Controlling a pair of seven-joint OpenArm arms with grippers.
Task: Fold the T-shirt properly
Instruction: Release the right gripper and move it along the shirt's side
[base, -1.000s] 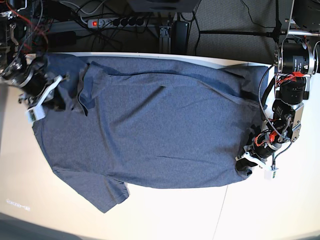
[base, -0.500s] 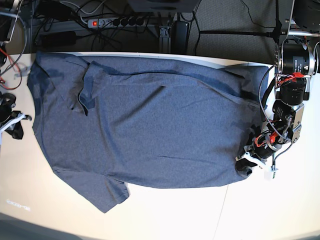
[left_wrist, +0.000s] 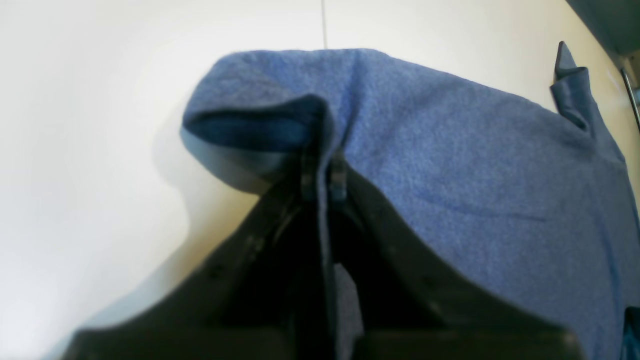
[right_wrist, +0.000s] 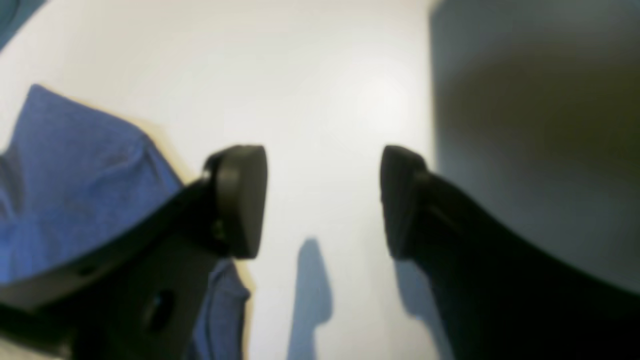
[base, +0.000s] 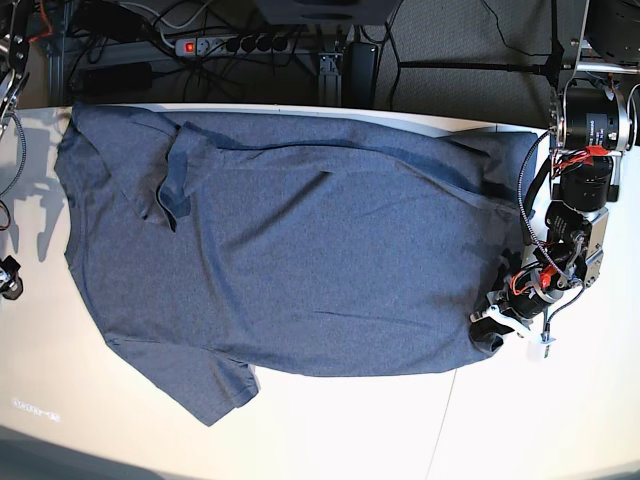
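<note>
White desk (base: 330, 420) carries shirt (base: 300, 250) spread flat; right end effector (right_wrist: 322, 200), a second ago on its far corner, now gapes empty off the side, left end effector (left_wrist: 322, 175) clenched on the hem, so folding waits.

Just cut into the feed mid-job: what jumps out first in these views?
The T-shirt dominates, spread across most of the white table, one sleeve pointing toward the near edge. At its right hem corner the left gripper is pinched shut on a fold of fabric. The right gripper hangs open over bare table, holding nothing.
</note>
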